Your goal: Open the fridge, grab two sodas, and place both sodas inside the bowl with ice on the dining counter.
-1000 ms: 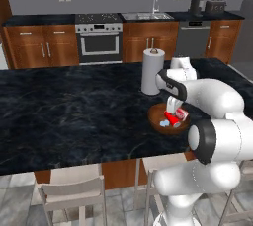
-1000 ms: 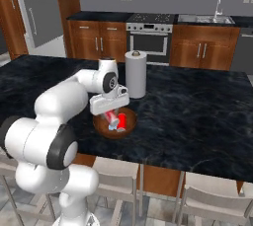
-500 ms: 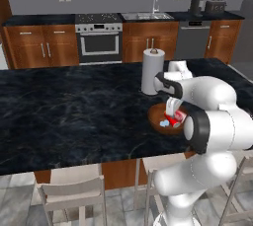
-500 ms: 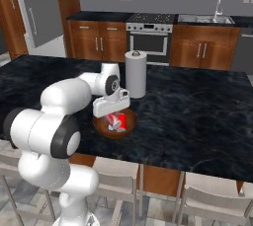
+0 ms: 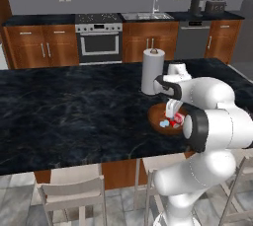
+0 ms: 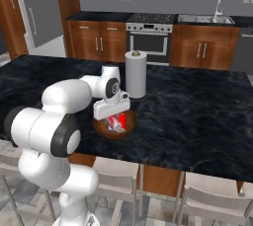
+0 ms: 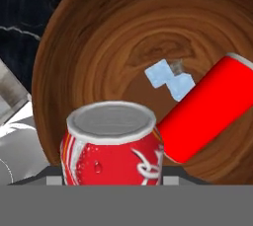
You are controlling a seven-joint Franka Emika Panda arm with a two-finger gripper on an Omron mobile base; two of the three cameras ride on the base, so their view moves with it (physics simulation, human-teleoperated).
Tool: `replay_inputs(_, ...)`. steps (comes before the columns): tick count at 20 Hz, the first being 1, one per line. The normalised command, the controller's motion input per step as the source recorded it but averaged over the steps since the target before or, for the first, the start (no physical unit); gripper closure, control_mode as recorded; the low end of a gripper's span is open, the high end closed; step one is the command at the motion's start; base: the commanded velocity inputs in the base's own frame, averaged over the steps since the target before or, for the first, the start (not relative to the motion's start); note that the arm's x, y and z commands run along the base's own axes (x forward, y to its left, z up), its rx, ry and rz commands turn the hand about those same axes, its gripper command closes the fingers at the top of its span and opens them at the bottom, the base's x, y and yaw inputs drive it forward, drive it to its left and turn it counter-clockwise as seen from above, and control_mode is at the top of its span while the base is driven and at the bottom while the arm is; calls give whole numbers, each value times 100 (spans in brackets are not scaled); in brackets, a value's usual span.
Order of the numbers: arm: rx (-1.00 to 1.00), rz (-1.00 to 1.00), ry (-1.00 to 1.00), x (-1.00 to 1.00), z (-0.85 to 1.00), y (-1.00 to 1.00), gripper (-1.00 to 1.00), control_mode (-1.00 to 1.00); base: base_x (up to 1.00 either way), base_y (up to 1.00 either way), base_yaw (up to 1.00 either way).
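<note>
Brown wood grain rings the shallow bowl [image 7: 99, 32], which sits on the black, white-veined dining counter [image 5: 74, 116] near the white paper towel roll [image 5: 152, 71]. The gripper [image 6: 114, 119] hangs over it, its fingertips hidden, clamped on a tilted soda can [image 7: 112, 146], silver top facing the hand. A second can [image 7: 207, 114] lies tilted on its side beside pale ice [image 7: 170, 79].

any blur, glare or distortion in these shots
Hand view: soda can looms large and slightly soft beside the lying can in the bowl; no glare. Both base views: flat even light, coarse rendering, faint shadow by the paper towel roll.
</note>
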Motion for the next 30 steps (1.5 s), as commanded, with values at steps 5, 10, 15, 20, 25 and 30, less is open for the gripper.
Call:
replay_inputs(5,0,2,0,14,-7,0,100,-100,0,0,0)
replay_inputs(10,0,3,0,14,-12,0,100,-100,0,0,0)
replay_inputs(15,0,3,0,8,-13,2,-100,-100,0,0,0)
replay_inputs(20,0,3,-3,-7,-4,0,-100,-100,0,0,0)
replay_inputs(25,0,3,-13,-42,18,-2,-100,-100,0,0,0)
replay_inputs(30,0,0,-12,-36,51,-3,-100,-100,0,0,0)
